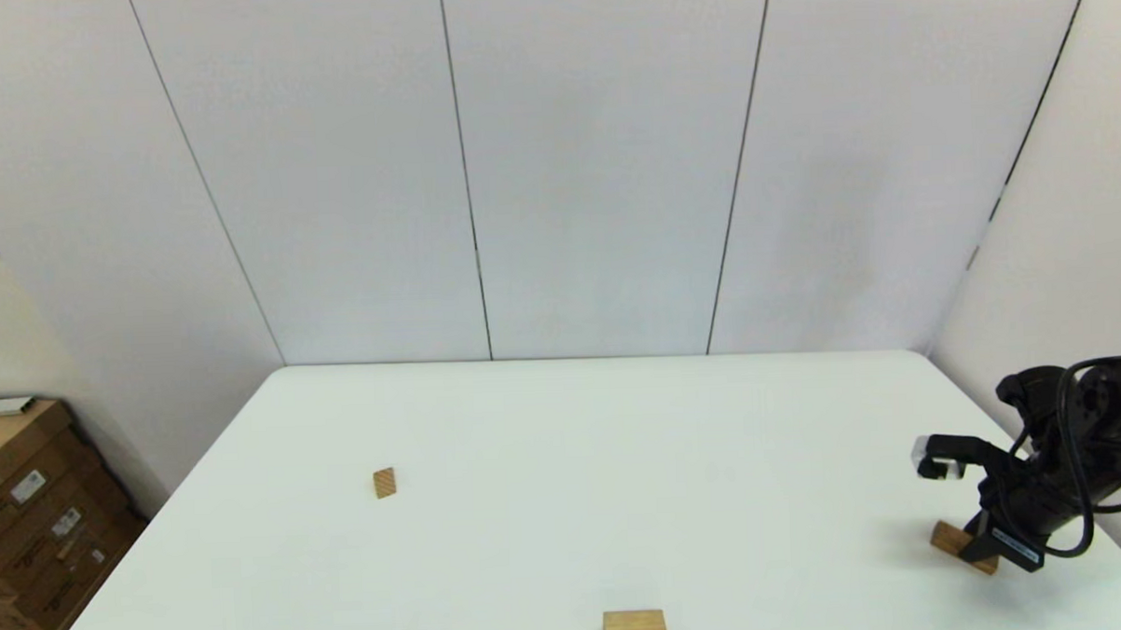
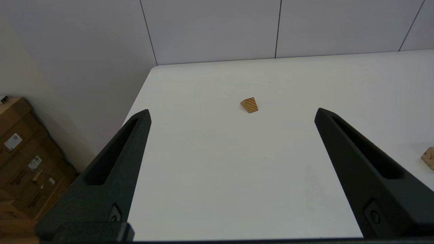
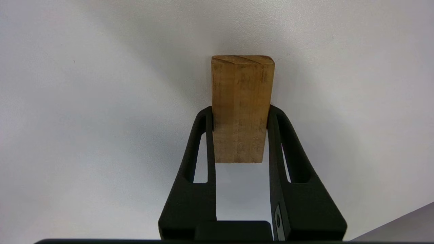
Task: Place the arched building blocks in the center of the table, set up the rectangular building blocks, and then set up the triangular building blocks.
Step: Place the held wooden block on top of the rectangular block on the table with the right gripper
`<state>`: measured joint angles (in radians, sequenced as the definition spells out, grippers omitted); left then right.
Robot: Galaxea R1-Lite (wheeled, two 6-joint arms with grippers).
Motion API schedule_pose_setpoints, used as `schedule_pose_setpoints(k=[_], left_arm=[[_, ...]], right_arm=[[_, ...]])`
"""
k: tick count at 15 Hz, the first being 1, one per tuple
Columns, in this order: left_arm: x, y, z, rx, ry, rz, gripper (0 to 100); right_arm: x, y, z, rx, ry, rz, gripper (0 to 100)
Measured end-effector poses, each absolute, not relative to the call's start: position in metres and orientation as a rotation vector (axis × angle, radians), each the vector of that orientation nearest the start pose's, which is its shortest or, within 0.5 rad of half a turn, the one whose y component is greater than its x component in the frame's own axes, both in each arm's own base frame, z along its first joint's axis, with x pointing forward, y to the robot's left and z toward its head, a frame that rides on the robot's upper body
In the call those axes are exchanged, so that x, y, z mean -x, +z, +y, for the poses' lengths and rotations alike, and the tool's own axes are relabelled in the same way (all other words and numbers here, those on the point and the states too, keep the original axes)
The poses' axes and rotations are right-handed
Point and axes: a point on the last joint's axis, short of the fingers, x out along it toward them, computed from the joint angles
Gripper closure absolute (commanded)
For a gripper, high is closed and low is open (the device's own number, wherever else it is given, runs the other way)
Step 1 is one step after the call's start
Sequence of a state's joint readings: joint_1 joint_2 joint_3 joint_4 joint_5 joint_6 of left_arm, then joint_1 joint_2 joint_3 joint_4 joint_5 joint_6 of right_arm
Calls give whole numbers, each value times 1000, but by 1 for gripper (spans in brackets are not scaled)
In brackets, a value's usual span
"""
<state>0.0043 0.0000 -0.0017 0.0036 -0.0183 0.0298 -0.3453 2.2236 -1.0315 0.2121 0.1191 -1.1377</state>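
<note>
Now right gripper point(image 3: 240, 112) clamps flat brown rectangular building block point(image 3: 241, 101).

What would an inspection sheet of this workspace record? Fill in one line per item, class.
Surface: large plain white rectangular table.
Job's things: light tan thick arched wooden block at the near edge; small striped-grain wooden wedge on the left; flat darker brown wooden slab at the right, between the right fingers.
Clutter: nothing seen.
Grippers: right gripper shut on the slab; left gripper open, above the table's near left part, holding nothing.
Cables: black cables looped on the right arm.
Surroundings: white panelled walls; brown cardboard boxes left of the table.
</note>
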Motion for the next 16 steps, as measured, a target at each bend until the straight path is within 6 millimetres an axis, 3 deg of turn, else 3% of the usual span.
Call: schedule_pose_setpoints(k=[4,7,12,16], left_arm=[[23,76,-1,-29,-14,1,0],[23,76,-1,-29,-14,2,0],[23,76,-1,-29,-14,2,0],[23,76,-1,-29,-14,2,0]], right_arm=[[-314,8,-108,629,592,1259,100],[-313,33,-88,676,634,1183,100],[-293,78,1,823,878,1071,100],[-264,97,74,943,1088,978,100]])
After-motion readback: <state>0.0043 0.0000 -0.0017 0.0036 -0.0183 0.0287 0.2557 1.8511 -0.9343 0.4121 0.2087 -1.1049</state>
